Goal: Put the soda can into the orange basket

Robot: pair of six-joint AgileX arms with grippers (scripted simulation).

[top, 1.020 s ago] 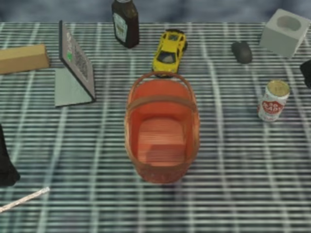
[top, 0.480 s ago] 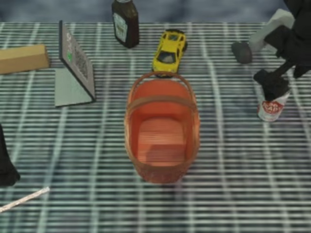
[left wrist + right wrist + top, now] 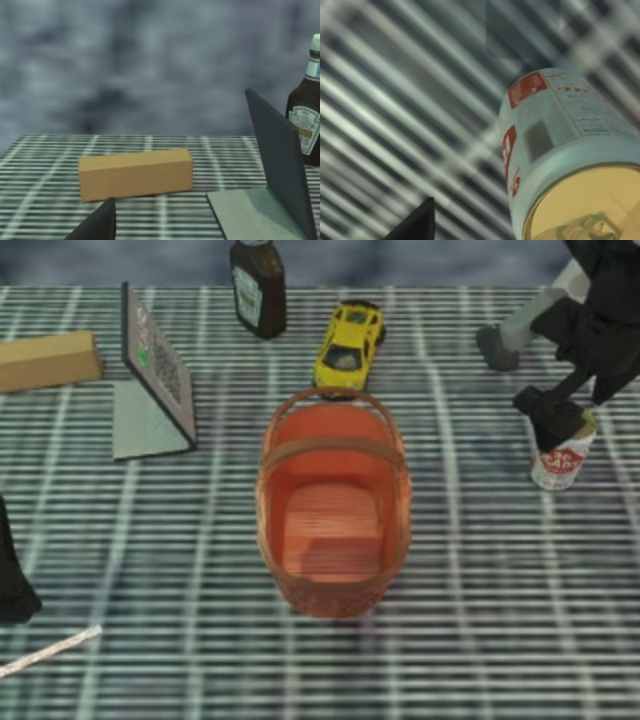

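The soda can (image 3: 560,466) stands upright on the right side of the table, silver-white with red markings; its gold top (image 3: 592,205) fills a corner of the right wrist view. My right gripper (image 3: 556,420) hangs just over the can's top, open, with one dark fingertip (image 3: 421,221) showing apart from the can (image 3: 560,135). The orange basket (image 3: 272,530) sits mid-table with its handle across it and nothing inside. My left arm (image 3: 12,585) is parked at the left edge, its one visible fingertip (image 3: 102,222) holding nothing.
Along the back stand a dark brown bottle (image 3: 258,285), a yellow toy car (image 3: 348,345) touching the basket's far rim, and a dark mouse (image 3: 495,348). A tilted sign stand (image 3: 155,380) and a cardboard box (image 3: 48,360) are at the left. A white stick (image 3: 50,650) lies front left.
My right arm came in from the back right and now hangs over the soda can's top. The can, the basket and the left arm have not moved.
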